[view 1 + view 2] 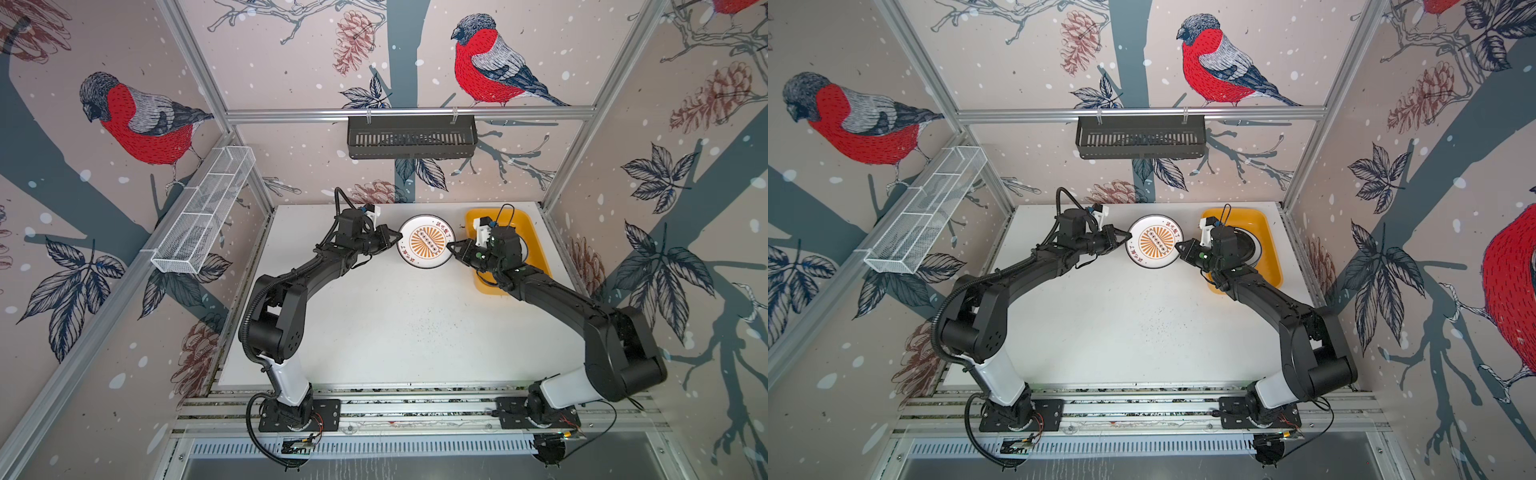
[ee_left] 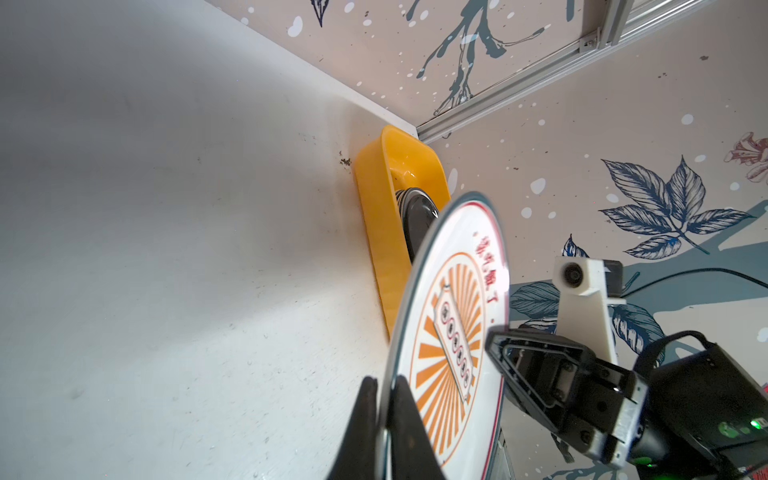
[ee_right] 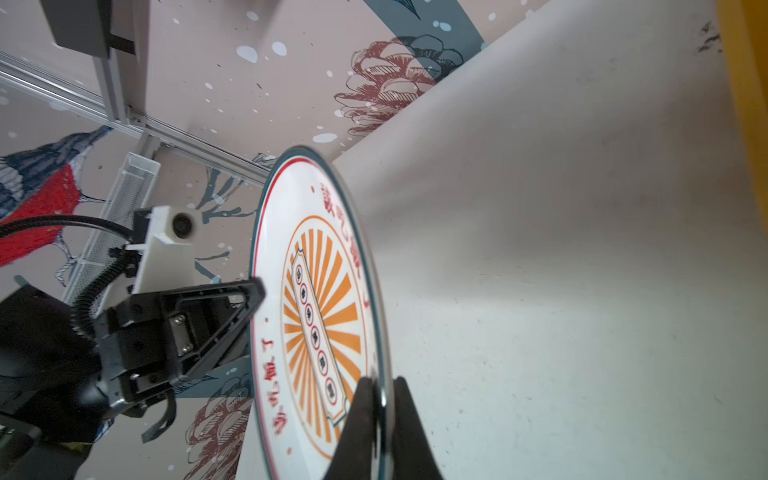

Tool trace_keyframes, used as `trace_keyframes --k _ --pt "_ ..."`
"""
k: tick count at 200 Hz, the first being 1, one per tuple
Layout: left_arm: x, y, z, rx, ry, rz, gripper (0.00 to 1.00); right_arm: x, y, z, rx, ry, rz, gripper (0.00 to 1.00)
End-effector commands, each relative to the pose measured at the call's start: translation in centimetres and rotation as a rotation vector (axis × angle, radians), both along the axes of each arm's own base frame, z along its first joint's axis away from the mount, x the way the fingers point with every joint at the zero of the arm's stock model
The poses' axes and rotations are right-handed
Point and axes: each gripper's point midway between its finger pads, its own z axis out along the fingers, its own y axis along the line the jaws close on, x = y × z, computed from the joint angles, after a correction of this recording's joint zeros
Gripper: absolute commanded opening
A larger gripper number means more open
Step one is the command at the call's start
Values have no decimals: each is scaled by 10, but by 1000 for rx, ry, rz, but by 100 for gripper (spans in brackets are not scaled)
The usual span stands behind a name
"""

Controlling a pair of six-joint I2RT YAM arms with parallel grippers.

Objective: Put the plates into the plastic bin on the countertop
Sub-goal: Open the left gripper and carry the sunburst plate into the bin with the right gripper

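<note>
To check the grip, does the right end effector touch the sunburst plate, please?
Touching. In the right wrist view the right end effector pinches the sunburst plate rim.

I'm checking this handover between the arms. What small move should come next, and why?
Probably the left gripper should open wide and back off the plate. The right gripper is shut on the opposite rim, the plate hangs above the countertop between them, and the plastic bin, with a stack already inside, lies on the right arm's side.
</note>
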Motion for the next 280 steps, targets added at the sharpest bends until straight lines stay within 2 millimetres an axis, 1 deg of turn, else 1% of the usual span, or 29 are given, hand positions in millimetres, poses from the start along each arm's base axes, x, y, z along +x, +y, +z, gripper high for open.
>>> trace_keyframes --k 1,8,41,69,77,80,84,104,125,142,155,181,209,228,236,238,241,262,280 --pt "-2 -5 29 -53 -93 -39 24 0 -2 -5 -19 11 -13 5" --pt "-2 -5 29 -52 -92 -37 28 1 -2 -6 -17 13 -14 4" --pt "-4 -2 29 -34 -100 -26 58 1 -4 -4 -9 15 -27 3" --pt "-4 3 29 4 -125 -7 78 2 -8 -3 -5 17 -42 2" --pt "-5 5 28 17 -135 -3 86 3 -9 -3 -4 18 -47 2" --pt "-6 6 29 20 -140 -1 92 3 -9 -3 -3 18 -47 2" --pt "-6 7 29 27 -147 2 96 3 -10 -3 -3 21 -51 2" --pt "-10 13 31 57 -184 18 96 4 -15 -4 -5 28 -72 2" --pt "-18 15 41 71 -250 9 96 5 -20 -2 1 27 -92 2" --pt "-28 10 49 81 -328 -28 96 5 -23 -2 6 31 -109 2" --pt "-35 6 51 95 -364 -46 96 5 -25 -3 8 37 -116 2" --pt "-51 -9 57 124 -437 -93 96 5 -30 -4 19 48 -139 1" --pt "-78 -35 70 149 -583 -179 96 4 -39 -3 34 51 -174 1" --pt "-88 -45 77 151 -644 -183 96 2 -46 -2 44 55 -199 1" --pt "-90 -49 85 135 -674 -178 96 1 -49 -2 48 58 -211 1" --pt "-92 -48 80 139 -665 -178 96 1 -50 -3 50 61 -211 1" --pt "-93 -49 79 136 -668 -174 96 0 -51 -3 51 59 -214 1" --pt "-100 -56 83 123 -707 -153 96 -2 -63 0 62 55 -244 1" --pt "-105 -65 82 108 -715 -153 96 -4 -77 2 64 53 -275 1"
